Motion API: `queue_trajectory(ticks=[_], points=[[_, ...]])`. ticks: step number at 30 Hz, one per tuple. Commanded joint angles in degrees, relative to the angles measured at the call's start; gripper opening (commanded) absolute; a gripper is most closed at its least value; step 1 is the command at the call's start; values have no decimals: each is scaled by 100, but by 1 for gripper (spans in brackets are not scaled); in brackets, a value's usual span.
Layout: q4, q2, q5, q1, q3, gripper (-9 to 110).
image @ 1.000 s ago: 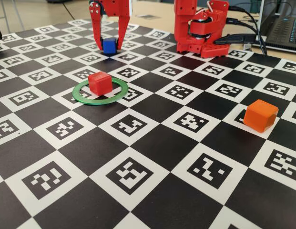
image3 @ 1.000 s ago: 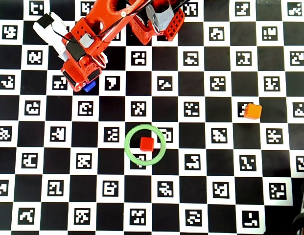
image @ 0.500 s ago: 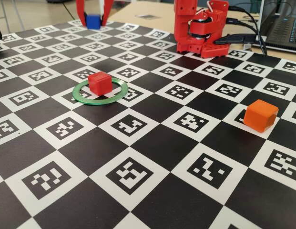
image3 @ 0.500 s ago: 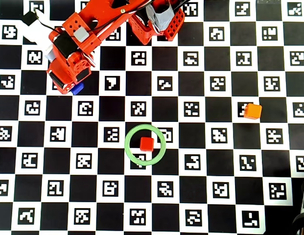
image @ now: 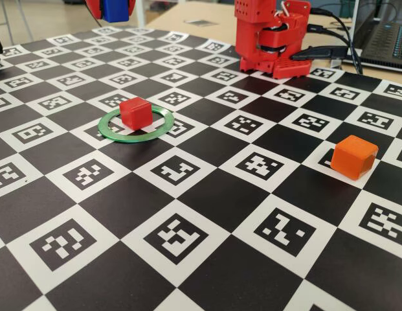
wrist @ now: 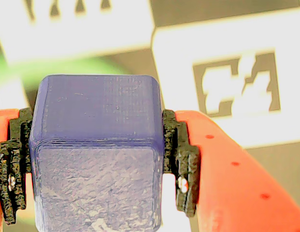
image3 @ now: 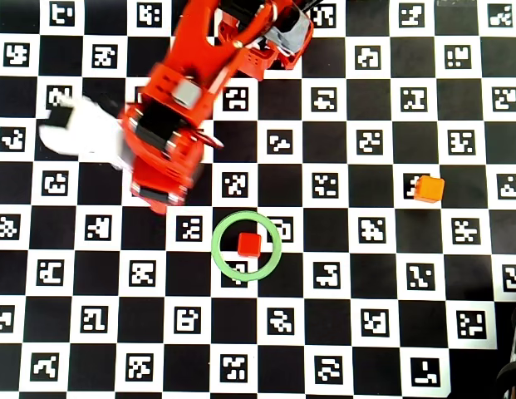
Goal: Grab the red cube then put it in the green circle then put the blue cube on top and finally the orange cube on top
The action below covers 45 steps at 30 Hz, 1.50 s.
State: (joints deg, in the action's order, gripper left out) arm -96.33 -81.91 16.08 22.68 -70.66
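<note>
The red cube (image: 136, 111) (image3: 248, 243) sits inside the green circle (image: 126, 138) (image3: 217, 249) on the checkered board. My gripper (image: 113, 9) (wrist: 96, 164) is shut on the blue cube (image: 115, 10) (wrist: 96, 154), held high above the board at the top edge of the fixed view. In the wrist view the cube fills the gap between the black pads (wrist: 181, 159). From overhead the arm (image3: 170, 133) hides the blue cube and hangs up and left of the ring. The orange cube (image: 354, 157) (image3: 428, 189) lies alone far right.
The arm's red base (image: 272, 39) (image3: 266, 33) stands at the board's far edge. Cables and a laptop (image: 382, 32) lie behind it at the right. The board (image: 207, 194) is a black and white marker grid.
The gripper has lifted the blue cube off the board and carried it higher; in the overhead view the arm has swung down and right, closer to the green circle. The other cubes have not moved.
</note>
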Motion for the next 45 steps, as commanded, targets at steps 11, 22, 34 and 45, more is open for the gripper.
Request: queue_trajectory(ticks=[11, 22, 34, 45], points=[[-694, 615, -272, -1397, 1978, 5], [-448, 870, -835, -1802, 1854, 5], [299, 712, -1020, -1731, 765, 4], [791, 457, -809, -1213, 53, 4]])
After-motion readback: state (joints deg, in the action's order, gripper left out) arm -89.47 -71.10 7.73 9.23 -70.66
